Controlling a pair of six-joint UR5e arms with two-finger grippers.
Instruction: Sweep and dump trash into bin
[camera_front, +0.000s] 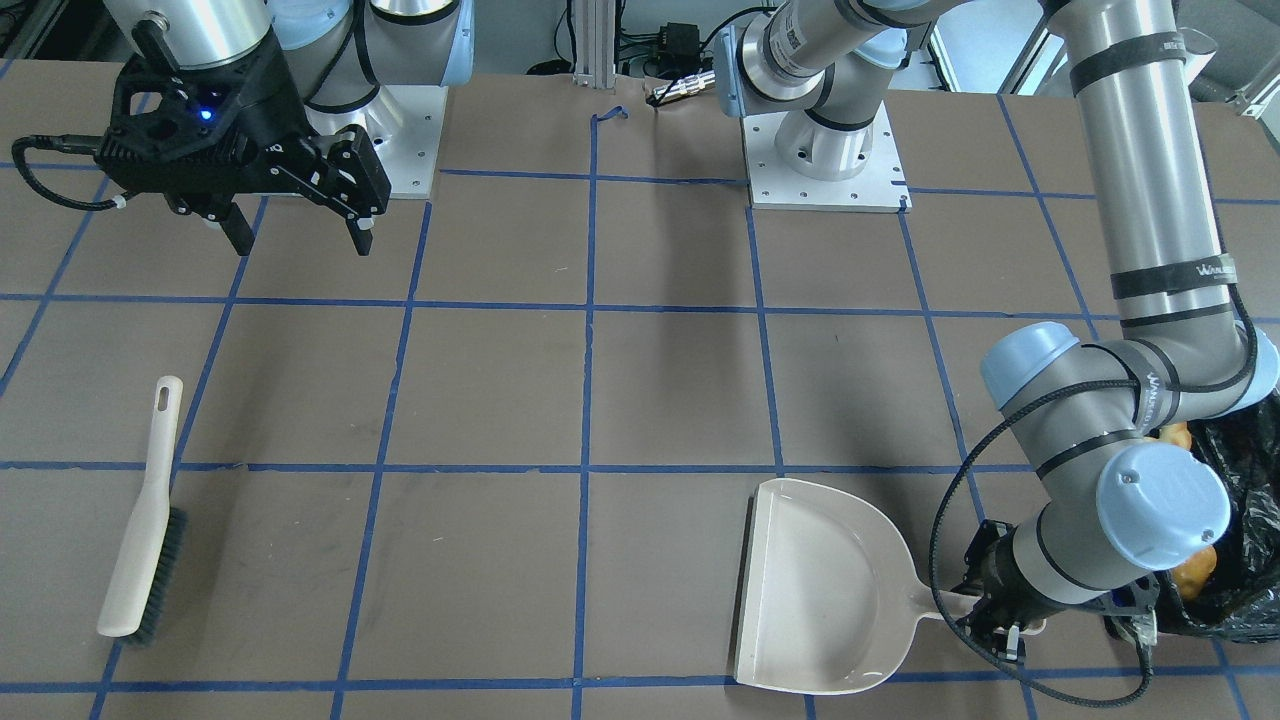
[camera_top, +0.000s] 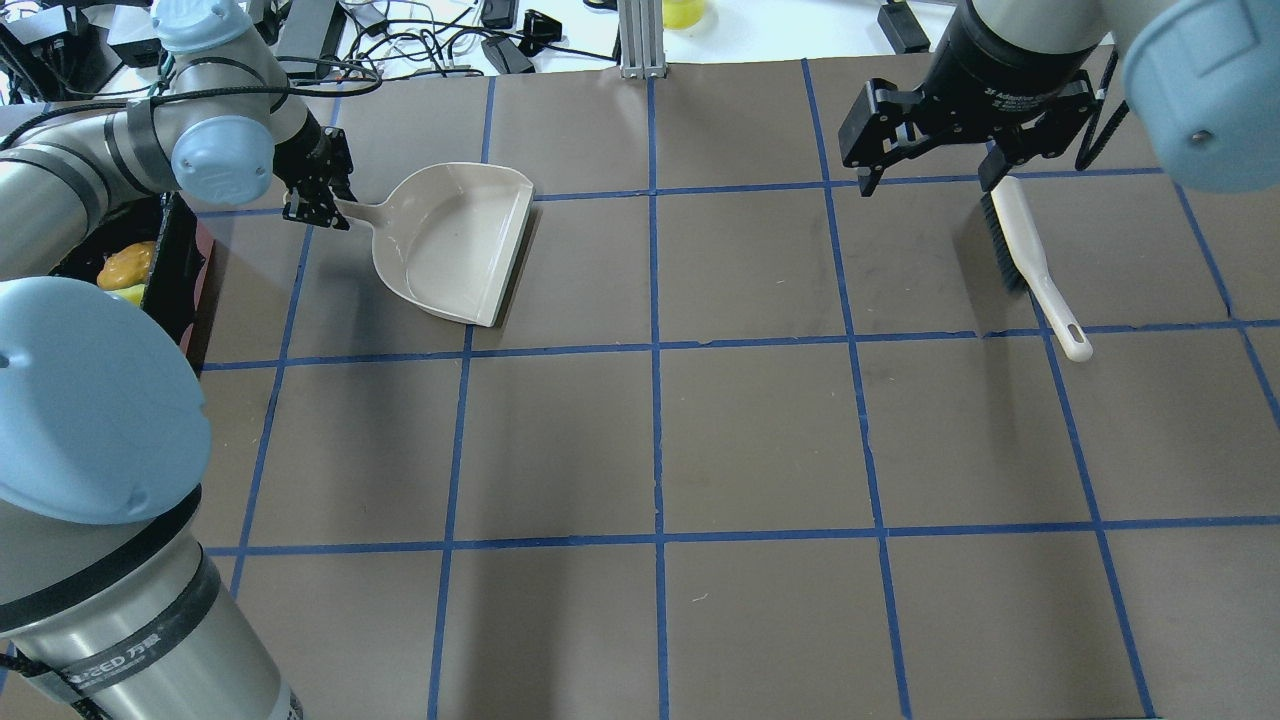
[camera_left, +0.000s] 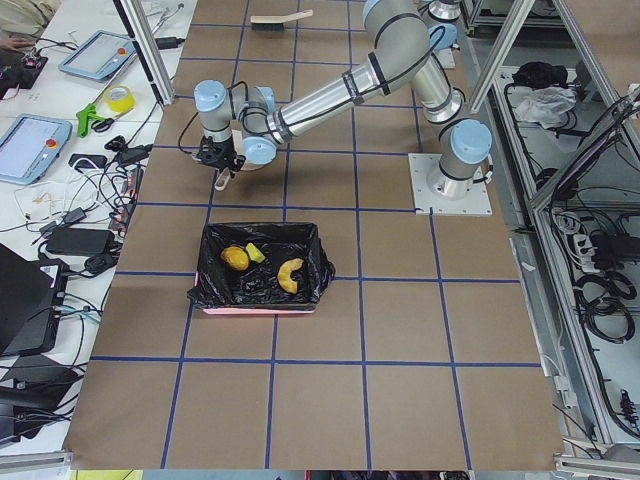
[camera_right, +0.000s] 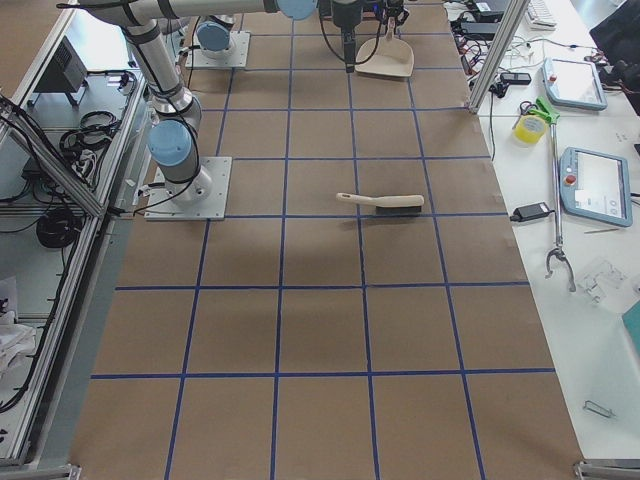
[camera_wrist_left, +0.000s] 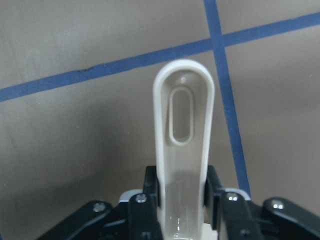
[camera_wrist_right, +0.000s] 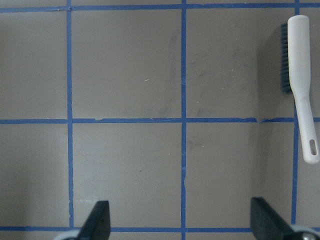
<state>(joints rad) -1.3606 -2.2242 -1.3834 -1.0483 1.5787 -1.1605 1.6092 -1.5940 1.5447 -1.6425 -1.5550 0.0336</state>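
Trash is lying inside the bin (camera_left: 212, 287), which is standing near the tabletop (camera_top: 760, 440) edge at the robot's left end. Three pieces are showing against the glossy, crinkled black liner: a lumpy golden-brown potato-like piece (camera_left: 234, 259), a yellow-green sponge block (camera_left: 255, 253) just beside it, and a curved orange-tan croissant-like piece (camera_left: 290, 275) lying apart from them. All three are appearing light. The sponge block is likely yielding under pressure, while the two rounded pieces are probably rolling readily, so carrying them in a pan is suiting them better than pinching them. The smooth, stiff beige dustpan (camera_top: 450, 245) is resting flat and empty close to the bin, toward the operators' edge. The left hand (camera_top: 320, 205) is clenching its slotted handle (camera_wrist_left: 182, 125), the sound place to hold it. The right hand (camera_front: 302, 235) is hovering released above the tabletop. The dark-bristled brush (camera_front: 140, 560) is lying ungripped toward the operators' edge on the robot's right side.
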